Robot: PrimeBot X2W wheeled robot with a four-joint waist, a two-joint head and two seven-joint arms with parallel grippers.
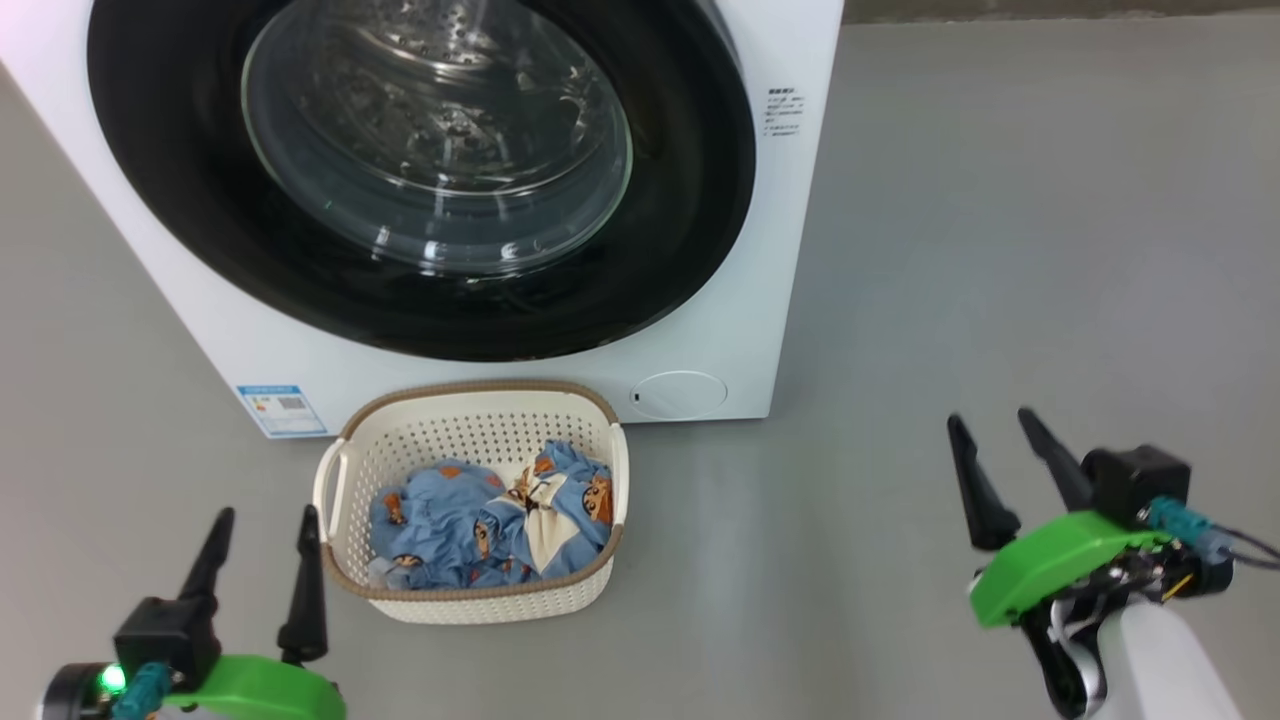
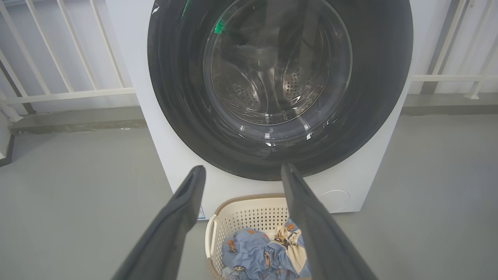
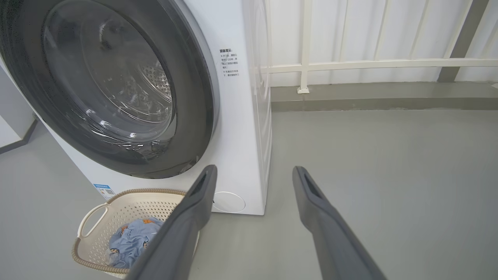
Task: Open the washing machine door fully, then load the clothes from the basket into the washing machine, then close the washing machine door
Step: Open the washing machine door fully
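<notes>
Door (image 1: 430,150): we see it shut, top.
Clothes (image 1: 480,525): in basket (image 1: 480,602), centre.
Left pincer (image 1: 267,512), right pincer (image 1: 990,418): both released.

The closed washing machine door (image 1: 420,170) bars the drum (image 2: 291,83).

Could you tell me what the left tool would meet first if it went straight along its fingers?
Probably the lower glossy black rim of the round washing machine door; the cream perforated basket sits below that line; depth is unclear.

Top of washing machine door (image 1: 430,170) off-frame
</notes>
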